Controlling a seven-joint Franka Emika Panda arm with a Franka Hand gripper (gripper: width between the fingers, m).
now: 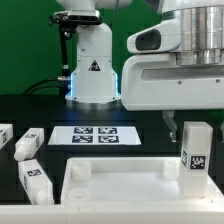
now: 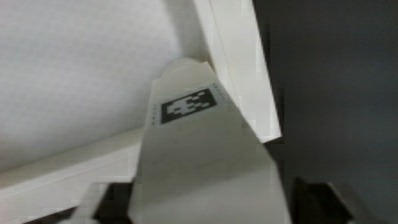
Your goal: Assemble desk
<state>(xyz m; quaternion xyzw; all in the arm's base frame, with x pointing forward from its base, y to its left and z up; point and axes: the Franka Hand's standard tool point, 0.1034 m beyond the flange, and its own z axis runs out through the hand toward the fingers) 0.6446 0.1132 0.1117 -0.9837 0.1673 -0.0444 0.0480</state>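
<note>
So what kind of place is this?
Probably a robot test lab: a black table, a marker board full of tags, and a gripper closing on a tagged white leg by the desk panel.

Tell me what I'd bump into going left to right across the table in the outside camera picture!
Leg cut off by the edge → slanted leg → marker board → upright leg

Low exterior camera faces the robot base [image 1: 92, 72]; close wrist camera shares leg [image 2: 199, 165] and panel [image 2: 237, 60].
</note>
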